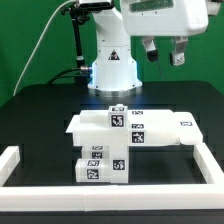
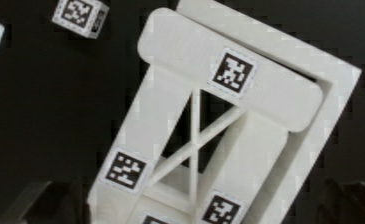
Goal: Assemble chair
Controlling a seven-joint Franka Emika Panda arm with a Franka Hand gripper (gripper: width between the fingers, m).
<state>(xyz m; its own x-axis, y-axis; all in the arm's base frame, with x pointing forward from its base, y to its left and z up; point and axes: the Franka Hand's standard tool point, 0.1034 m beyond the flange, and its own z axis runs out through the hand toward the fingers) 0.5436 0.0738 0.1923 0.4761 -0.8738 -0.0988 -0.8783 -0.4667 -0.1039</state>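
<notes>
We see the chair (image 1: 115, 140) lying on the black table (image 1: 40, 110), near the middle, between the robot base (image 1: 110, 68) at the far side and the white rail (image 1: 110, 205) at the near side. Its pieces look mostly joined, so we judge the assembly is late. The gripper (image 1: 164, 50) hangs above, to the exterior view's right, fully open and empty, touching nothing. Next, we think it must come down on the chair.

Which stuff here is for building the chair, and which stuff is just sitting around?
For the chair:
- chunky matte-white plastic chair pieces with black-and-white square tags, joined in a blocky cluster
- robot's open hand, hovering above, holding nothing

Just there:
- low white border rail
- black table
- black cable
</notes>
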